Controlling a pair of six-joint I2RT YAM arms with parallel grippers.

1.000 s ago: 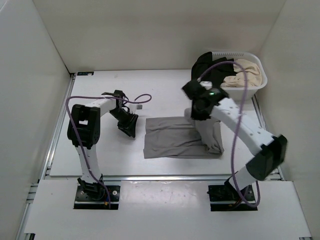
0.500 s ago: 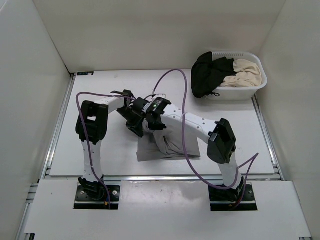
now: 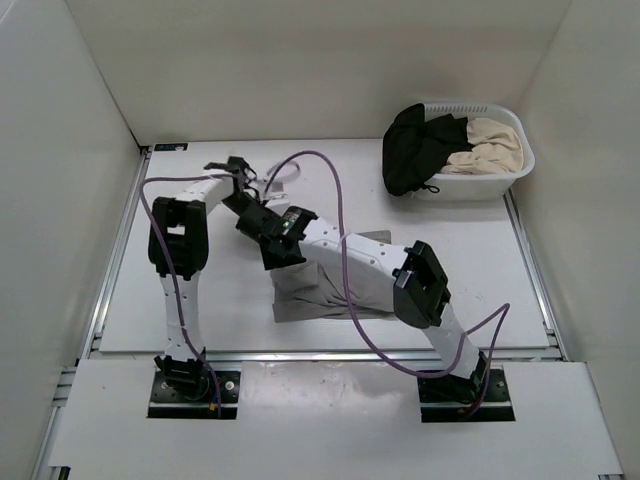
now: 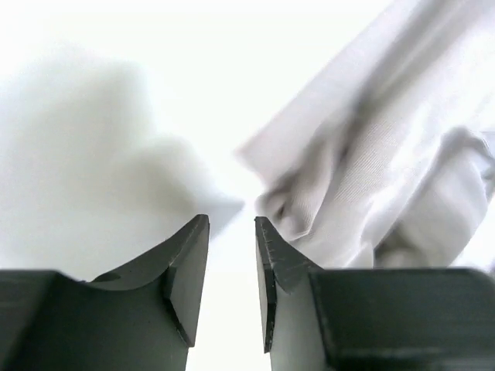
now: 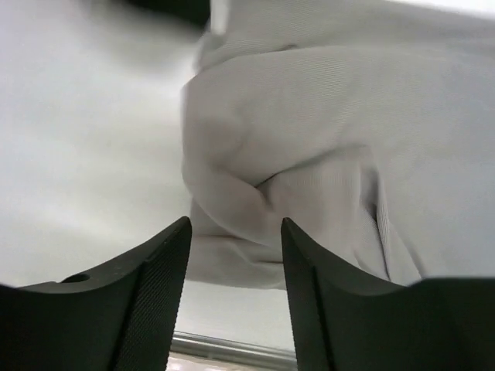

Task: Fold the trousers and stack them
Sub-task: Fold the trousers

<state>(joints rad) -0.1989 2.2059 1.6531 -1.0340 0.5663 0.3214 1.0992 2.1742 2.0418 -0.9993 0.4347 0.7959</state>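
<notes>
1. The trousers lie folded in a grey heap mid-worktop, well apart from the basket at the far right.
2. The right gripper hangs over their left edge, jaws roughly half parted and empty, apparently because the fold is laid.
3. The left gripper is moving quickly beside that edge, jaws narrowly apart and holding nothing.
4. A second ago the right jaws pinched cloth lifted at the right side. That cloth has since been carried leftward and released.

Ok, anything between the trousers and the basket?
No: the top view shows only bare table between the trousers and the basket.
</notes>
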